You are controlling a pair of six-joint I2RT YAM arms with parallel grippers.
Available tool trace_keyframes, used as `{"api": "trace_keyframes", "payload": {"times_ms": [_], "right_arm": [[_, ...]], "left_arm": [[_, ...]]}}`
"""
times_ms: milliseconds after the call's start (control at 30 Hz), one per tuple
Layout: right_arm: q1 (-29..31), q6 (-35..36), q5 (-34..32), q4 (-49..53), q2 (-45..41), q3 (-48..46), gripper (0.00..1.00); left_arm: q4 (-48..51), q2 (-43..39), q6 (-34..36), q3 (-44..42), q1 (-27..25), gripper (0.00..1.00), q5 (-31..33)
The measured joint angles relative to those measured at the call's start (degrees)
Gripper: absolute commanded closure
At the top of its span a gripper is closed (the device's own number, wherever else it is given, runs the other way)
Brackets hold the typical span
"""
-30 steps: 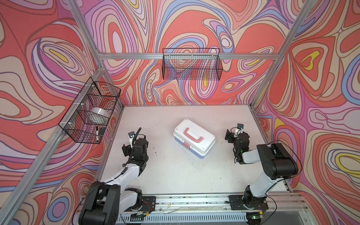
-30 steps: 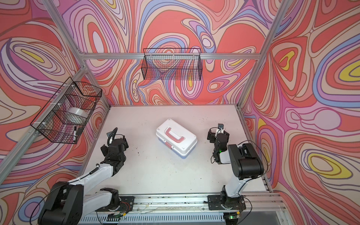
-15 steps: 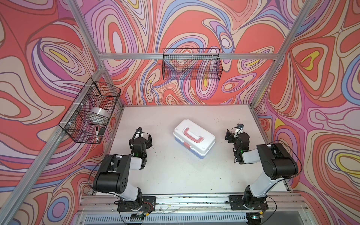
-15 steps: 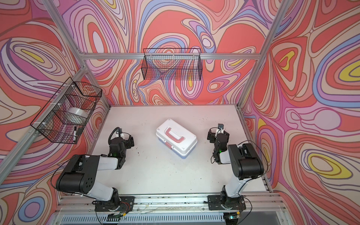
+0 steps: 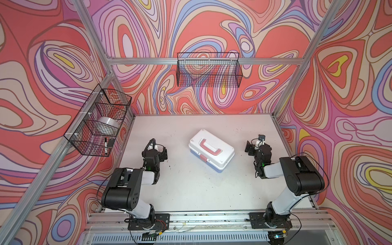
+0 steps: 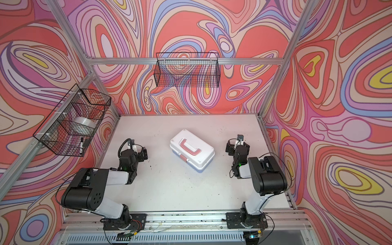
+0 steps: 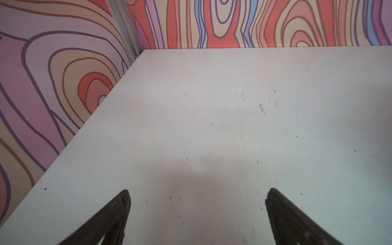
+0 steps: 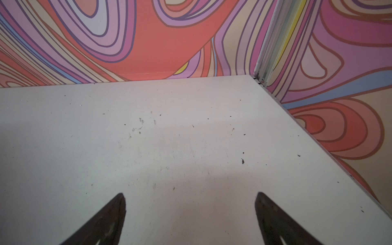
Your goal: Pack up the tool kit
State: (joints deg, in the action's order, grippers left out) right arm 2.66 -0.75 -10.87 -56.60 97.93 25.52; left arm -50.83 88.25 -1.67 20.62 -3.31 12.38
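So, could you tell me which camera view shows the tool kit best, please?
Both top views: each shows the tool kit whole, lid shut, lying slantwise on the table between the arms. Neither wrist view shows any of it; they face the table's far corners.

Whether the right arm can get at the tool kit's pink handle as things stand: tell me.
Probably yes. The right gripper is open and empty beside the closed tool kit, with only bare table between them, and the handle lies exposed on top.
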Motion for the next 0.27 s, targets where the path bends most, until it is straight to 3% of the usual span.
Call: {"api": "trace_keyframes", "payload": {"times_ms": [267], "right_arm": [[0.0,0.0,0.0,0.0,0.0,0.0,0.02]], "left_arm": [[0.0,0.0,0.0,0.0,0.0,0.0,-0.17]]}}
